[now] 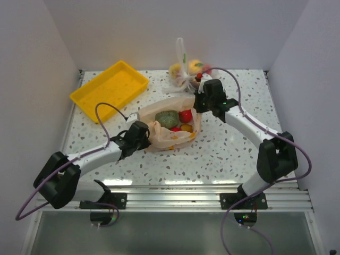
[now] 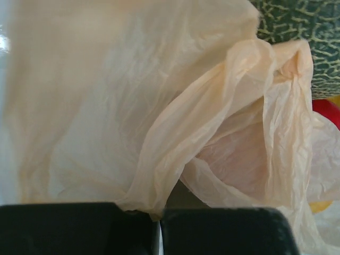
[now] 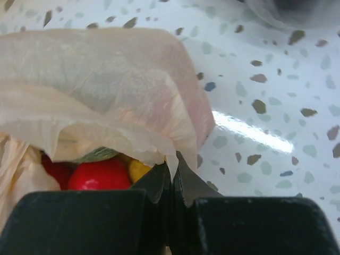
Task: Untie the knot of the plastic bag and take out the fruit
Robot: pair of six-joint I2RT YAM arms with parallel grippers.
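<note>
The peach-orange plastic bag [image 1: 166, 135] lies open at the table's middle. Its mouth is spread and no knot shows. Inside it I see the fruit: a netted green fruit [image 1: 169, 119], a red one [image 1: 185, 116] and a yellow-orange one [image 1: 186, 127]. My left gripper [image 1: 142, 131] is shut on the bag's left edge [image 2: 143, 204]. My right gripper [image 1: 199, 102] is shut on the bag's far right edge [image 3: 172, 164]. The red fruit [image 3: 100, 175] and the green fruit [image 2: 303, 26] show in the wrist views.
A yellow tray [image 1: 109, 88] stands at the back left. A clear whitish bag of fruit [image 1: 187, 71] with a white knot sits at the back, just behind my right gripper. The white walls close in on three sides.
</note>
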